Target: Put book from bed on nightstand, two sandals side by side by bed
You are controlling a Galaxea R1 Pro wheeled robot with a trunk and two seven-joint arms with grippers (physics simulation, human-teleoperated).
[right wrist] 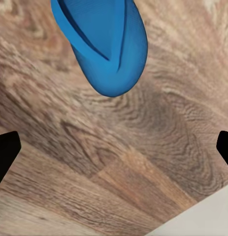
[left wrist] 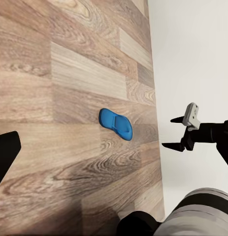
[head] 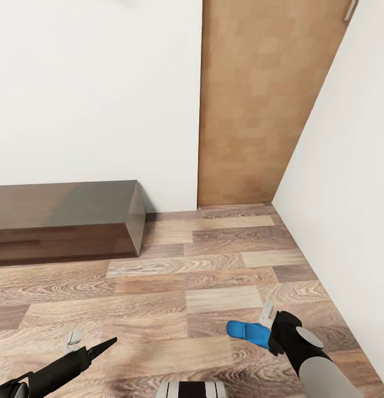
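1. Wood-plank floor (head: 214, 276) spans the head view's lower half; no writing is legible anywhere.
2. A dark-brown cabinet (head: 65, 221) stands at middle left against the white wall (head: 92, 88).
3. Right gripper (left wrist: 173, 132), lower right in the head view, fingers spread, grips nothing.
4. One blue sandal (head: 247, 330) lies flat on the floor beside it.
5. Left gripper (head: 89, 345), lower left: fingers spread wide open.

- Left arm low at head view's bottom left, forearm black; left hand (head: 84, 347) pointing fwd, fingers spread wide open.
- Right arm bent in from bottom right, grey forearm, black wrist; right hand (left wrist: 175, 132) fingers spread apart, nothing between them.
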